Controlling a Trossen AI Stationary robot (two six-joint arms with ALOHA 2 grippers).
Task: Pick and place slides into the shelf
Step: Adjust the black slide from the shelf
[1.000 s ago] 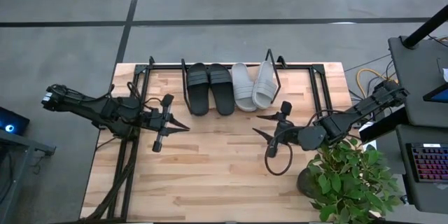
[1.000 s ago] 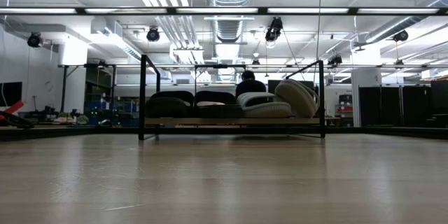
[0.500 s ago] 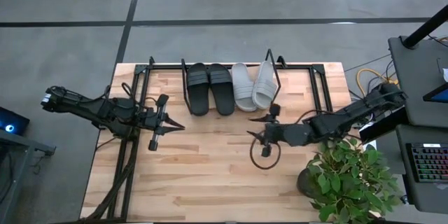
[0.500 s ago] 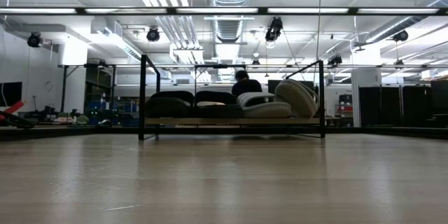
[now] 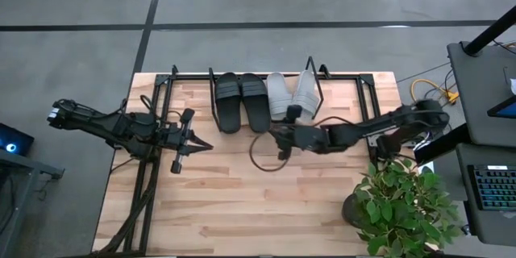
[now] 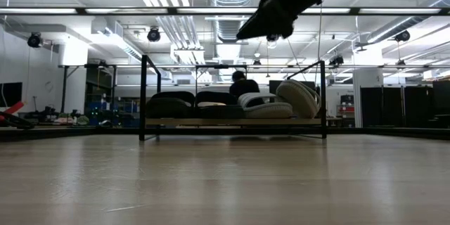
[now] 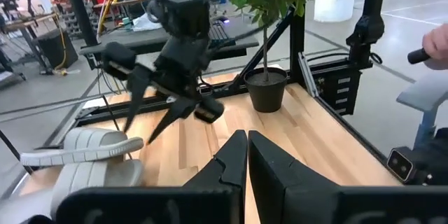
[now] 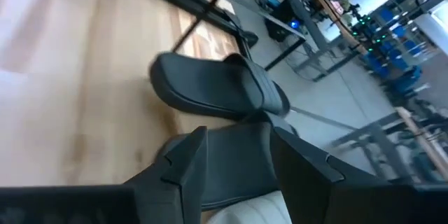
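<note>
On shelf [image 5: 339,75]: 4 slides [image 5: 262,101], none outside.

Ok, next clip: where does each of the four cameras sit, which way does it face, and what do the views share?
High: overhead, facing down; both arms, shelf, potted plant.
Low: tabletop height, facing the shelf; right arm overhead.
Left wrist: behind the shut left gripper, facing the right gripper, grey slides.
Right wrist: behind the open right gripper, facing black slides.
Shared: slides show in all four views.
</note>
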